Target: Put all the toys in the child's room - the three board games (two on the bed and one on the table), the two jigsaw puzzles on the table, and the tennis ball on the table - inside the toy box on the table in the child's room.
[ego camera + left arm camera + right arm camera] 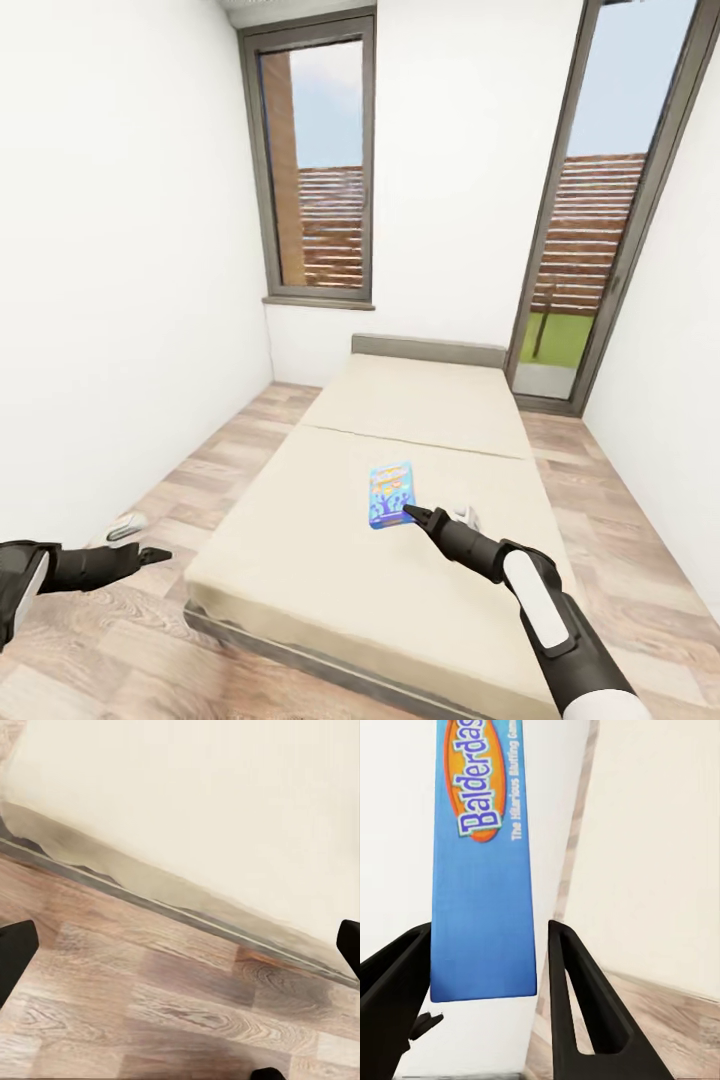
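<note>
Right wrist | blue game [484, 870] held btwn right tool [487, 975] fingers | above bed [300, 540]

A board game [391, 494] is held above the bed [300, 560], right of centre. The right gripper [410, 513] sits at its near edge. A window [318, 170] stands behind the bed.

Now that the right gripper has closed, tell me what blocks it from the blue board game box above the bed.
Nothing visible. The right gripper is at the near edge of the blue board game box above the beige bed; its fingers hold the box edge.
</note>
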{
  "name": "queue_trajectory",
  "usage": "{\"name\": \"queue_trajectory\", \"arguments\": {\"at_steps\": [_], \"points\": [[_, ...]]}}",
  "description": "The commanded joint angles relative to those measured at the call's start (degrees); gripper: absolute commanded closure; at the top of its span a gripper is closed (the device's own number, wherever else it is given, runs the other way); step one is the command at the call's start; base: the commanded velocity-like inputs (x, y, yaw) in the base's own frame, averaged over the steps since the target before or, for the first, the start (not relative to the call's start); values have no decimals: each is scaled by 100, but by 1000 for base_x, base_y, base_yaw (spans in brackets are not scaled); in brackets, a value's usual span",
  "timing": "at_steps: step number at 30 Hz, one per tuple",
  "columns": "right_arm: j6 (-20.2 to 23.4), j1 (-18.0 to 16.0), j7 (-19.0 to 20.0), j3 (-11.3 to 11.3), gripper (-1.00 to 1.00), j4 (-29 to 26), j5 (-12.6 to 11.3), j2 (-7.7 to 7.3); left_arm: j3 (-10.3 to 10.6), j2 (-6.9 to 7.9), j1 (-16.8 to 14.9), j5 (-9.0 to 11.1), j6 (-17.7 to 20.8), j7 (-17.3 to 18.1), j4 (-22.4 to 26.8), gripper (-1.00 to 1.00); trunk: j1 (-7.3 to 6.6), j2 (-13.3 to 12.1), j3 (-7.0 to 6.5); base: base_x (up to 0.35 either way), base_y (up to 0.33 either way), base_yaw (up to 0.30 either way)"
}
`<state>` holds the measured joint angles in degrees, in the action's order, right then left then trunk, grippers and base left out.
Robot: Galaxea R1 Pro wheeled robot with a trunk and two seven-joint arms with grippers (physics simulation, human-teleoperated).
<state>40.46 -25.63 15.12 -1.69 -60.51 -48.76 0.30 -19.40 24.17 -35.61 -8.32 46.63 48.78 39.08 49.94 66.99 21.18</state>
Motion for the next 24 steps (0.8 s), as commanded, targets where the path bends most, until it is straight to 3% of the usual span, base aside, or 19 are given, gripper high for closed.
{"name": "queue_trajectory", "arguments": {"at_steps": [1,8,24], "points": [[41,-4,17,-20,100,-6,-28,1,-35,-12,-7,-55,53,52,95,-100,0,5,8,0,0,290],[45,-4,17,-26,100,-10,-28,-4,-56,-15,-7,-8,97,80,421,-100,-66,-116,-40,0,0,238],[-58,-4,15,-39,100,-17,-34,4,-27,-151,-7,-63,82,-17,433,-100,-417,-757,-326,0,0,23]]}}
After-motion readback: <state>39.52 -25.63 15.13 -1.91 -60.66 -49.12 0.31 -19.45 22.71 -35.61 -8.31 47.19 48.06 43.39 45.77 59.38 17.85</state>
